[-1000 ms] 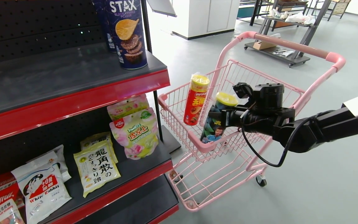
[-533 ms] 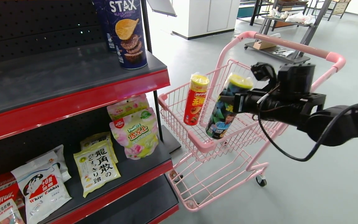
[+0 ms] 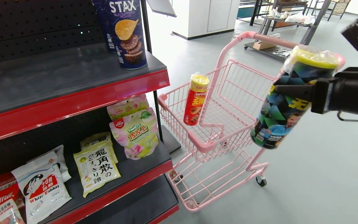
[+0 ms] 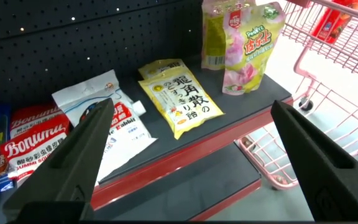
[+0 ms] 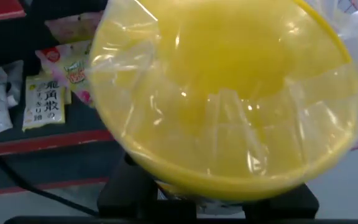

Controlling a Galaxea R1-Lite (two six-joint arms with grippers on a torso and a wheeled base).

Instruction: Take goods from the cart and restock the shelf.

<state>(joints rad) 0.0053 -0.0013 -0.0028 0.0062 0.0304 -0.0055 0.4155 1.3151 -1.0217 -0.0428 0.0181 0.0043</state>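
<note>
Head view: the right pincer [image 3: 292,92] is clenched across the upper body of a chip can [image 3: 273,124] with a multi-coloured wrap. The can hangs in the air to the right of the cart [image 3: 205,146], out of the basket and above the floor. It is tilted, with its base pointing toward the cart. In the right wrist view its yellow lid [image 5: 229,93], under clear film, sits close to the lens. One red can [image 3: 195,99] stands in the basket at the side nearest the shelf [image 3: 73,74]. The left pincer [image 4: 191,109] is released, jaws spread wide, in front of the lower tier and its snack bags [image 4: 244,50].

Step in hand, by judgement: transfer of the can to the upper tier.

1. Grip firmly; the film may be slippery.
2. Bring the can upright before it reaches the shelf.
3. Pass clear of the cart handle and above the tier's red front lip.
4. Set down on the bare board beside the blue canisters [image 3: 129,34], leaving a gap so the fingers do not knock them.
5. Release only once the base rests flat.
</note>
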